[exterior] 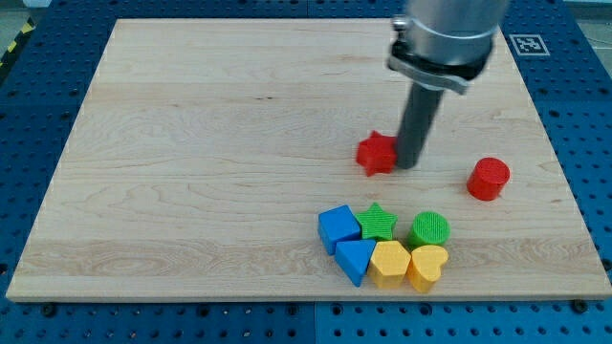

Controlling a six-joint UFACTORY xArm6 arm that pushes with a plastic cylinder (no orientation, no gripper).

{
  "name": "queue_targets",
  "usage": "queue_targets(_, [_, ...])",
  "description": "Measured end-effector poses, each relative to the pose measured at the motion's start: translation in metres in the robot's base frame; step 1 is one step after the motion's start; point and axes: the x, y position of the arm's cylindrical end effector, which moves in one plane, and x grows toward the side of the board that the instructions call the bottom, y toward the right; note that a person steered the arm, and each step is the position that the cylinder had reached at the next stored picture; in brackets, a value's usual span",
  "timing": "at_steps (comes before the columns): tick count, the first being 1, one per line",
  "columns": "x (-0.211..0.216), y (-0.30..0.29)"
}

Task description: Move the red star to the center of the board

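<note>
The red star lies on the wooden board, a little to the view's right of the board's middle. My tip stands right beside the star on its right side, touching or nearly touching it. The dark rod rises from there to the arm's grey end at the view's top.
A red cylinder stands to the view's right of my tip. Below the star a cluster holds a blue cube, a green star, a green cylinder, a blue triangle, a yellow hexagon and a yellow heart.
</note>
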Motion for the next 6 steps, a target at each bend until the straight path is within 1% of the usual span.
queue_targets(1, [0.0,-0.016])
queue_targets(2, [0.019,0.0])
queue_targets(3, [0.032,-0.025])
queue_targets(4, [0.0,-0.068])
queue_targets(5, [-0.043,-0.107])
queue_targets(6, [-0.023,-0.118])
